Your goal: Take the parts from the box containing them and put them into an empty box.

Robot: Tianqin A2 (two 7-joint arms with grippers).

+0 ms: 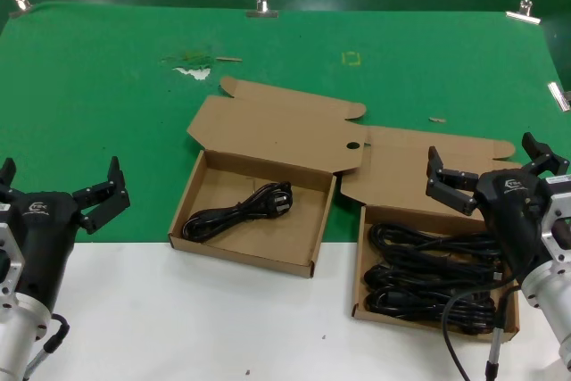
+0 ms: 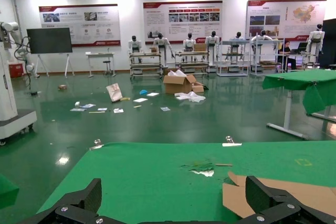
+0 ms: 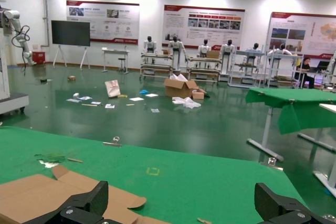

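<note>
The right gripper (image 1: 495, 171) hangs wide open and empty over the far edge of the full box (image 1: 361, 260), near the table's right edge. Its cords (image 1: 428, 274) lie crosswise below. One cord (image 1: 236, 211) lies diagonally in the other box (image 1: 192, 189). The left gripper (image 1: 62, 189) waits open at the left edge.

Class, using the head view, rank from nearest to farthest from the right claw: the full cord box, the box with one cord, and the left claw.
1. Full cord box, directly beneath the right claw.
2. One-cord box, centre.
3. Left claw, far left.
</note>
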